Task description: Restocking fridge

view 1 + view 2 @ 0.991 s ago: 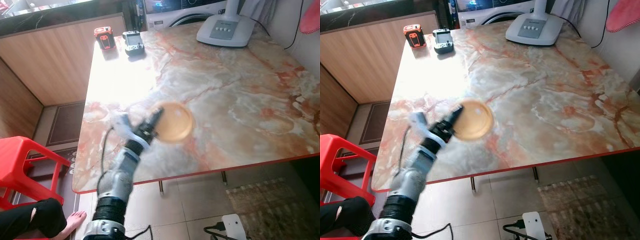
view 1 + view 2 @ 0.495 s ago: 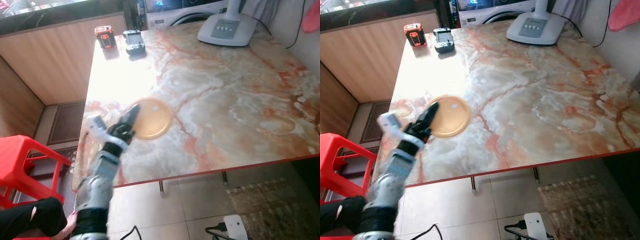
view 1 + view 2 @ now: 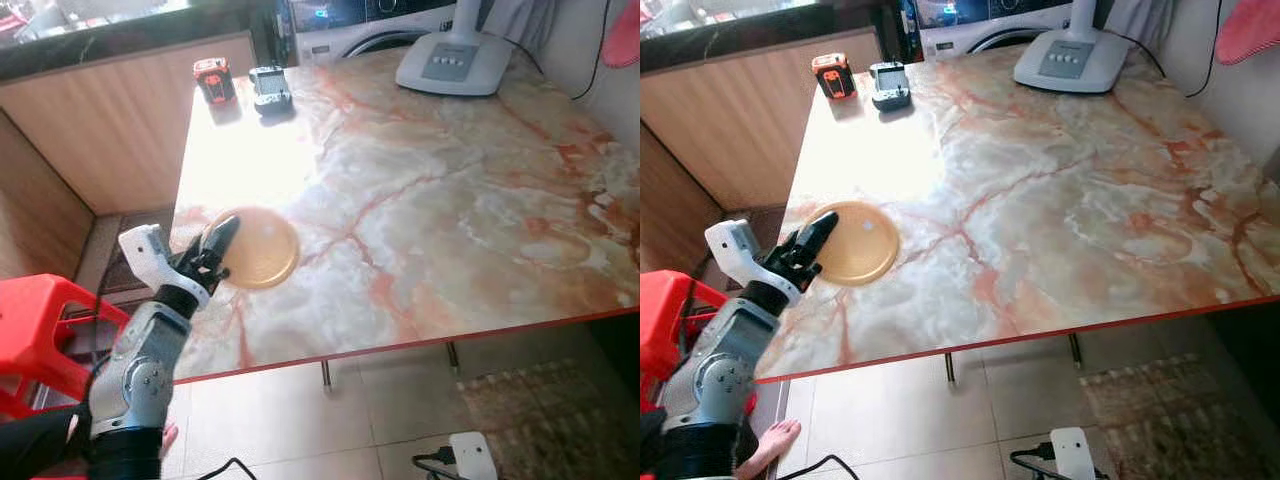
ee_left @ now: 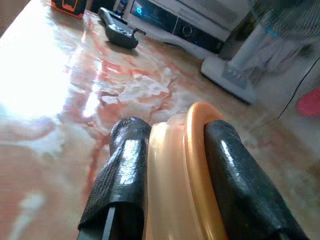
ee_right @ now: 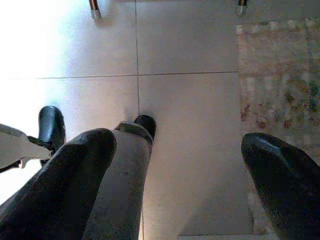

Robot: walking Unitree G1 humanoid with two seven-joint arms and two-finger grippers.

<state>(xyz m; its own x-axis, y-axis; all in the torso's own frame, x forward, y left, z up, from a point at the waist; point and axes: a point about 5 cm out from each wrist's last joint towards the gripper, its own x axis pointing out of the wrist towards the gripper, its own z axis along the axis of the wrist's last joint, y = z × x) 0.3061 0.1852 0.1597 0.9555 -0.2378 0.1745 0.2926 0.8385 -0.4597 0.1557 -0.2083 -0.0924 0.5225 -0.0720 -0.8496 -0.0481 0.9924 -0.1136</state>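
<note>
A shallow translucent amber plastic dish (image 3: 258,247) sits pinched by its rim in the left gripper (image 3: 213,252), at the near-left corner of the orange-veined marble table (image 3: 450,210). Such a thin edge hold could let it slip and fall. The right gripper (image 5: 175,185), fingers spread, hangs above the floor.

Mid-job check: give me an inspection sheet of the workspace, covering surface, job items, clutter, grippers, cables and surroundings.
Surface: marble table, glare patch at its left side.
Job's things: orange plate held on edge near the table's left edge.
Clutter: orange-black device, grey battery pack, white fan base at the far end.
Grippers: left gripper shut on the plate's rim; right gripper open, hanging above the floor.
Cables: black cord by the wall; power strip on the floor.
Surroundings: red stool, rug, washing machine, a person's foot.
</note>
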